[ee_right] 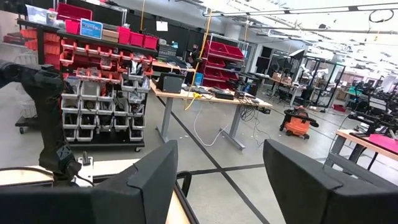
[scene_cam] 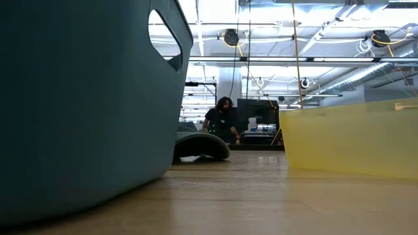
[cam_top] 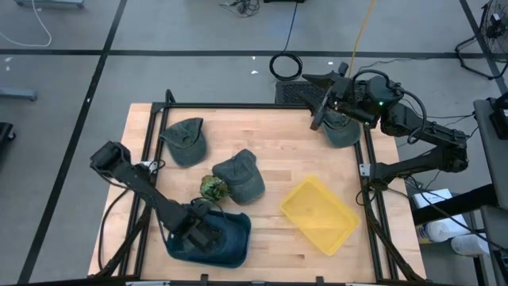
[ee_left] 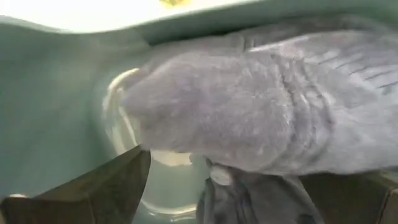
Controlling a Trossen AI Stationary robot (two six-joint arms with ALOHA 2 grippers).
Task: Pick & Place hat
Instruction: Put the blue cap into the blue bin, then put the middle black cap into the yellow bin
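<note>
Grey workshop floor with dark tape lines surrounds a pale wooden desk [cam_top: 270,135] bounded by a black frame. Left arm: reaches from the left edge of the high view diagonally down to the lower centre, where the left gripper [cam_top: 200,230] sits inside a dark teal bin [cam_top: 230,242]. In the left wrist view a grey hat [ee_left: 261,106] fills most of the frame against the bin's teal wall, with the dark fingers [ee_left: 106,186] spread to either side below it; whether they touch the fabric cannot be told. Right arm: folds in from the right edge of the high view to the upper right corner of the desk, the right gripper [cam_top: 321,103] hanging open beside a fourth hat [cam_top: 343,131] lying at that corner. Its wrist view shows two dark fingers [ee_right: 140,186] well apart, with nothing between them.

On the desk: a second hat [cam_top: 185,141] at upper left, a third hat [cam_top: 242,176] at centre, a small green-patterned object [cam_top: 212,188] touching the third hat's left side, and a yellow tray [cam_top: 319,214] at lower right.

Low view: the bin wall [scene_cam: 85,98] fills the left, the tray's wall [scene_cam: 349,143] the right; a hat [scene_cam: 199,145] lies between, and a person [scene_cam: 222,121] sits in the room beyond. Red storage bins [ee_right: 93,37] and workbenches appear in the right wrist view.
</note>
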